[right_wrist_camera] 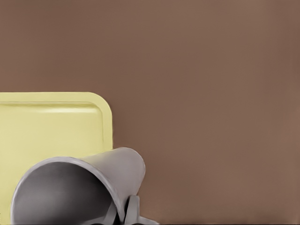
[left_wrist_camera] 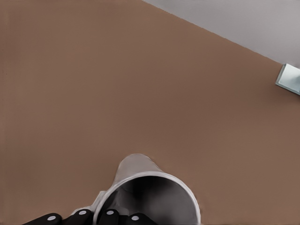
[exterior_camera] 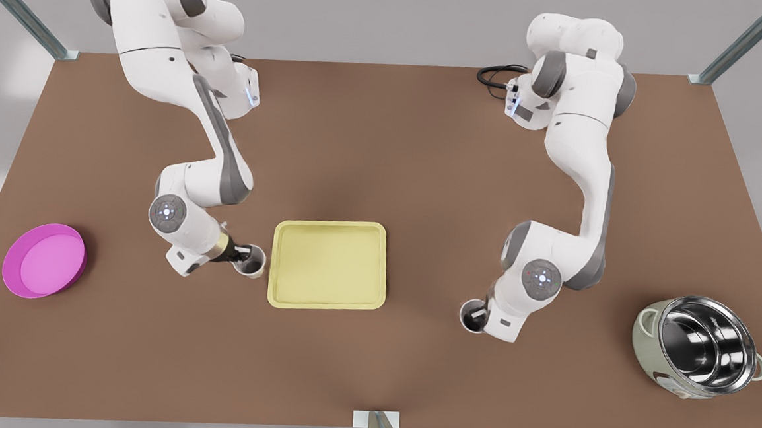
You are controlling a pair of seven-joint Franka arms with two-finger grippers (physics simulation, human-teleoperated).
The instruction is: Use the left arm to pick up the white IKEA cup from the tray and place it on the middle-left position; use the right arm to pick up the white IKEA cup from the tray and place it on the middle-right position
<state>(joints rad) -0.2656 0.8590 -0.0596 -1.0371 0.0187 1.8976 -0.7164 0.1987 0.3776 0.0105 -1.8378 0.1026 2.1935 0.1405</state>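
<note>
— Where's the left arm (exterior_camera: pixel 188 123)?

— Folded down low over the table (exterior_camera: pixel 384 155). Its left gripper (exterior_camera: pixel 244 256) has the black fingers (left_wrist_camera: pixel 108 217) clamped on a white cup's (exterior_camera: pixel 250 261) rim.

— And the right arm (exterior_camera: pixel 575 179)?

— Elbow bent, forearm pointing downward. The right gripper (exterior_camera: pixel 477 316) grips the other cup (exterior_camera: pixel 472 314) at its rim too.
</note>
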